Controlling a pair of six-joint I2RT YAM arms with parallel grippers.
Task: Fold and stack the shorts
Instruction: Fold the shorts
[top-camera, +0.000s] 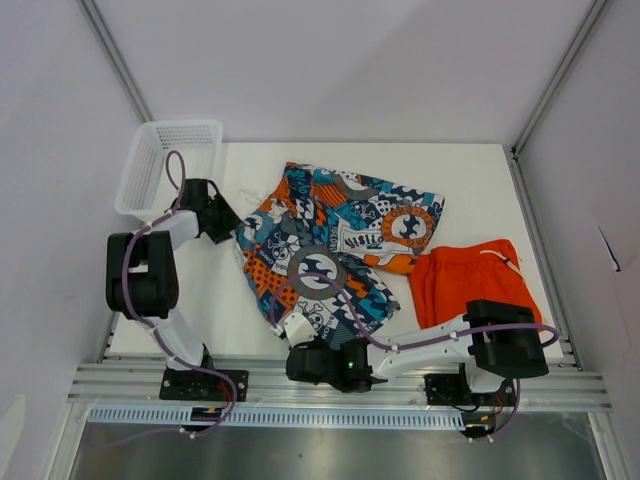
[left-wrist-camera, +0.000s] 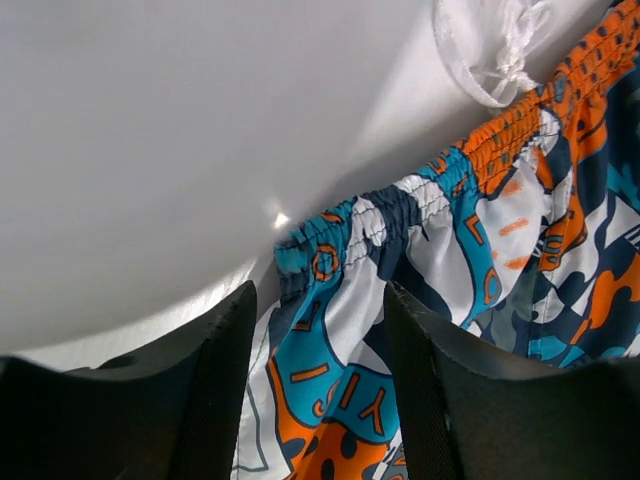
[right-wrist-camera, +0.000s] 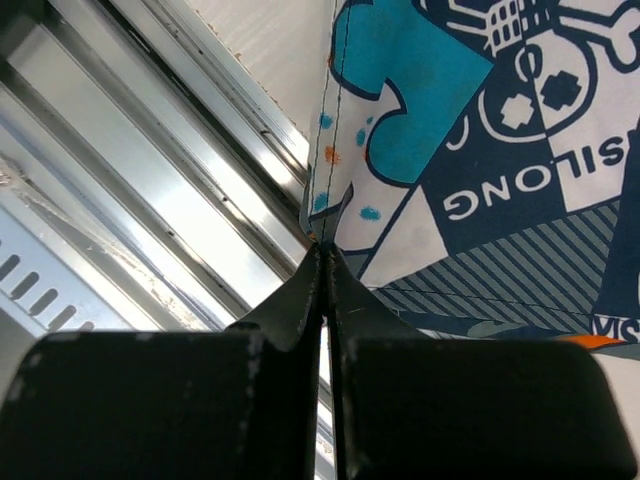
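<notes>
Patterned shorts: we see the patterned shorts (top-camera: 335, 245) spread out near the middle of the counter (top-camera: 470, 170), waistband to the left and legs running right and towards the arms.
Orange shorts: the orange shorts (top-camera: 470, 280) lie to the right of the patterned pair, touching or slightly under one of its legs, near the counter's front right corner.
Left fingers: the left fingers (left-wrist-camera: 225, 360) are spread apart and grasp nothing. In the left wrist view the gap between them frames the teal and white end of the waistband (left-wrist-camera: 400, 205), which lies in and beyond it. We cannot tell whether either finger touches the cloth.
Right fingers: the right fingers (right-wrist-camera: 322, 270) are clenched tight, tip against tip, at the corner of a leg hem (right-wrist-camera: 325, 150) of the patterned pair. The corner runs straight into their tips, so we read it as pinched there.
Right arm: from above it reaches left along the front edge, and the hem corner beside it shows its printed side.
White cord: a white cord (left-wrist-camera: 500, 45) lies in a loop on the counter just off the waistband.
Rail: the aluminium rail (right-wrist-camera: 180, 190) runs just beside the pinched hem.
Basket: a white mesh basket (top-camera: 165, 165) sits at the far left corner, tilted, apart from both pairs.
</notes>
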